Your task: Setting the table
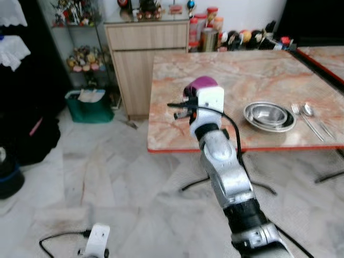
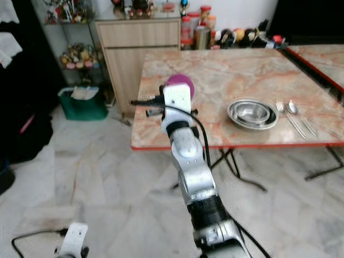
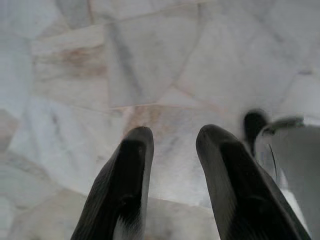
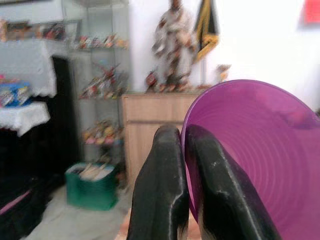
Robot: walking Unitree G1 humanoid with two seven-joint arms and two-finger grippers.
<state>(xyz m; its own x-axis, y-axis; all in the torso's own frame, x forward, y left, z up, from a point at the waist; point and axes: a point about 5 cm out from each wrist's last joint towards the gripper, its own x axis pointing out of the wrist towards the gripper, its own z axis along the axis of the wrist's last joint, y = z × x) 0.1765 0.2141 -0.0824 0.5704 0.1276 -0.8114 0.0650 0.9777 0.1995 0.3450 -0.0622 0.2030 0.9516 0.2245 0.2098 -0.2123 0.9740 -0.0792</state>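
The marble table (image 1: 258,70) carries a steel bowl (image 1: 269,115) set on a plate, with a fork (image 1: 306,121) and spoon (image 1: 314,115) beside it. Over its near left corner the right gripper (image 4: 182,145) pinches a purple cup's (image 4: 250,150) rim (clearest from the wrist). The left gripper (image 3: 172,145) hangs spread above floor tiles (image 3: 150,65).

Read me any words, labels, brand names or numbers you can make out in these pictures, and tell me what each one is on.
No text can be read.
Jars and bottles at the far edge of the table: labels too small and blurred.
Red patch on the wall: blurred, no letters legible.
Purple cup held by the right gripper: no print visible.
Steel bowl, fork, spoon: unmarked.
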